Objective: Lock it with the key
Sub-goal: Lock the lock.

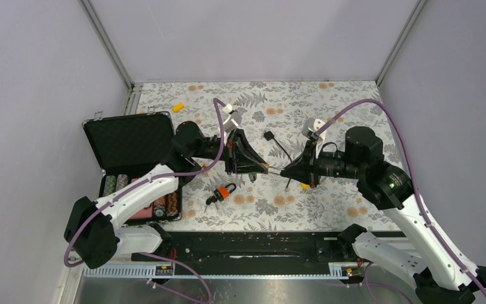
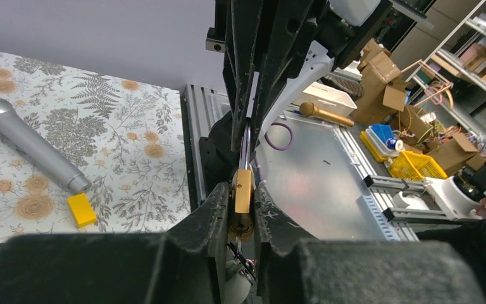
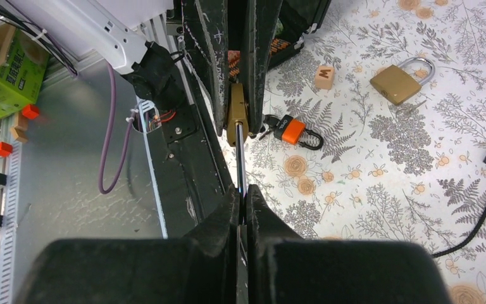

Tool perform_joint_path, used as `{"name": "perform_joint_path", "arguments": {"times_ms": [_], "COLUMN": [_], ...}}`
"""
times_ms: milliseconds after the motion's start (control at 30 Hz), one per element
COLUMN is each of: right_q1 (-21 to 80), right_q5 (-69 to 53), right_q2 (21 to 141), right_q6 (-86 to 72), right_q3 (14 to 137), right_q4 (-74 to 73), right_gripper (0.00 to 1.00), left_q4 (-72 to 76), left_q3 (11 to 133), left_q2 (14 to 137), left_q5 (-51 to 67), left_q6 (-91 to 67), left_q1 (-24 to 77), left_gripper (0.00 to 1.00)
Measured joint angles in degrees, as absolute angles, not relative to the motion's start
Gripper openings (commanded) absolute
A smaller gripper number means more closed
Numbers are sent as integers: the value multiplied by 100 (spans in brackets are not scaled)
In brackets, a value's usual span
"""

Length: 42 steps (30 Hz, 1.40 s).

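Observation:
The lock (image 2: pixel 242 193) is a small brass padlock held in the air between both grippers. My left gripper (image 2: pixel 242 190) is shut on its brass body. A small key with a ring (image 2: pixel 245 254) sits in the keyhole on the lock's underside, inside the left jaws. The silver shackle (image 3: pixel 240 158) runs from the lock body (image 3: pixel 236 114) to my right gripper (image 3: pixel 241 193), which is shut on it. In the top view the two grippers (image 1: pixel 267 168) (image 1: pixel 283 171) meet tip to tip above the middle of the mat.
A second brass padlock (image 3: pixel 402 81) lies on the floral mat, with an orange-and-black padlock (image 1: pixel 224 192) and a wooden letter block (image 3: pixel 324 76) nearby. A black cable (image 1: pixel 278 147), a grey microphone (image 2: pixel 28 142), a yellow block (image 2: pixel 81 209) and an open black chip case (image 1: pixel 133 158) also lie around.

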<state>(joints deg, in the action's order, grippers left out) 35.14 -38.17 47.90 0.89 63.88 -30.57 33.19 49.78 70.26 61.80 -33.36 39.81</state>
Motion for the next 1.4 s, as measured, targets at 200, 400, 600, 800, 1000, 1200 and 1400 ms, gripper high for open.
{"name": "perform_joint_path", "arguments": {"times_ms": [200,400,600,800,1000,1200,1400], "right_q1": [3507,3476,3450,3417,3393,3479,3483], "right_q5": [-3811,-3798,-3734,-3717,-3476,-3216,-3304], "right_q2": [4751,4792,4816,4827,4856,4987,5043], "right_q6": [-416,-1041,-1396,-1546,-1448,-1011,62], "right_q3": [6224,6134,6020,5931,5918,5992,6145], "right_q4": [-2731,-2401,-2134,-1944,-1979,-2029,-2893], "right_gripper": [0,0,0,0,0,0,0], "left_q4": [3345,3489,3489,3575,3194,2484,1168], "left_q3": [4978,4980,4980,4980,5105,5177,5417], "left_q2": [7035,7061,7074,7148,7183,6980,6440], "left_q5": [6136,6064,5959,5951,5837,5284,5063], "left_q6": [-3588,-3660,-3798,-3981,-3854,-3358,-1940], "left_q1": [3983,3992,3977,3938,3876,3828,3756], "left_gripper": [0,0,0,0,29,82,87]}}
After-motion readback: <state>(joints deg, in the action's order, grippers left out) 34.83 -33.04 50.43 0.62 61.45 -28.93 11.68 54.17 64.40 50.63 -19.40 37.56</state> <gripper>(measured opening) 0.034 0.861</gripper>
